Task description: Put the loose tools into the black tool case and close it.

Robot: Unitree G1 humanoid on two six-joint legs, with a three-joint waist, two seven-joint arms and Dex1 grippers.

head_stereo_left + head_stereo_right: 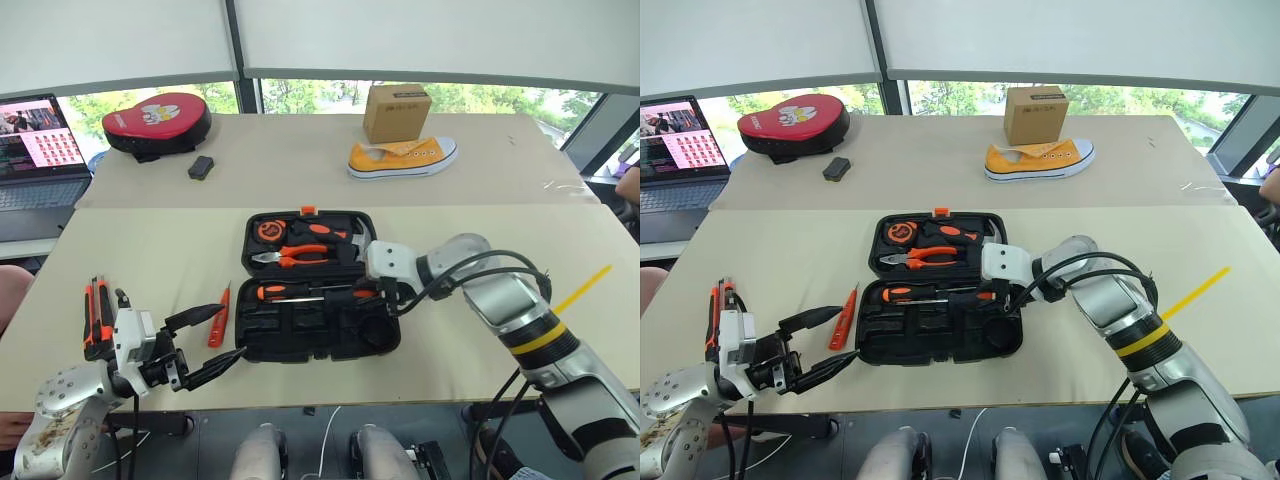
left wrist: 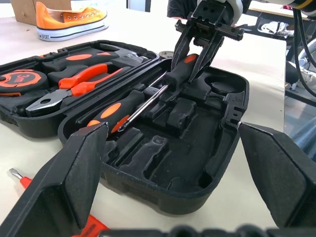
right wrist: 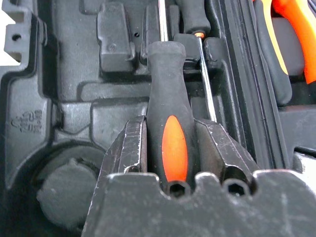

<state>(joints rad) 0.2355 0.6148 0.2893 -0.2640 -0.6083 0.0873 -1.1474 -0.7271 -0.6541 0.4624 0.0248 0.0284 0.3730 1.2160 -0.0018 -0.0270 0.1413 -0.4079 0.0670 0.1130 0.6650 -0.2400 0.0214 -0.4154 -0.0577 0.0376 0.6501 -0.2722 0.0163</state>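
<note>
The bench carries the open tool case at its middle. The right arm reaches in from the side, its hand angled down, clenched on a screwdriver over the case's slots. The left hand hovers level, fingers spread, empty, beside the tester screwdriver.

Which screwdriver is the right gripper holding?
The black-and-orange screwdriver over the case, clamped in the right gripper; the slim orange one lies on the table.
</note>
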